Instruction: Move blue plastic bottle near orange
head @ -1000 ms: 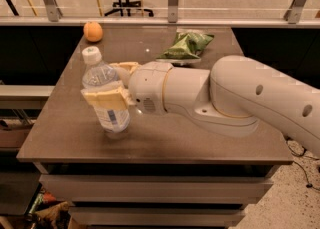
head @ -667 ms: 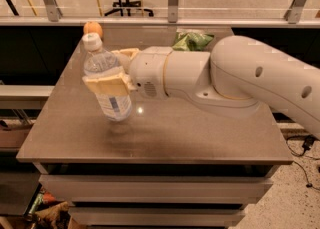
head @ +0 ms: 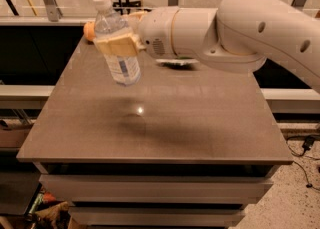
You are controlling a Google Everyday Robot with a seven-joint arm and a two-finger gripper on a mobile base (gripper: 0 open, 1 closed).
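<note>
The blue plastic bottle (head: pixel 118 48) is clear with a white cap and a pale label. It hangs tilted in the air above the left part of the table. My gripper (head: pixel 120 45) is shut on the bottle around its upper body, with a tan finger (head: pixel 116 48) across its front. The orange (head: pixel 89 31) sits at the table's far left edge, mostly hidden behind the bottle; only its left side shows. The bottle is lifted clear of the tabletop, just in front of the orange.
The brown table (head: pixel 200 123) has drawers below its front edge. My large white arm (head: pixel 240 28) spans the far right of the table and hides the green snack bag except a dark sliver (head: pixel 175 63). Glass railing posts stand behind.
The gripper has lifted the bottle off the table and carried it up and toward the far side, closer to the orange. The arm now covers the green snack bag.
</note>
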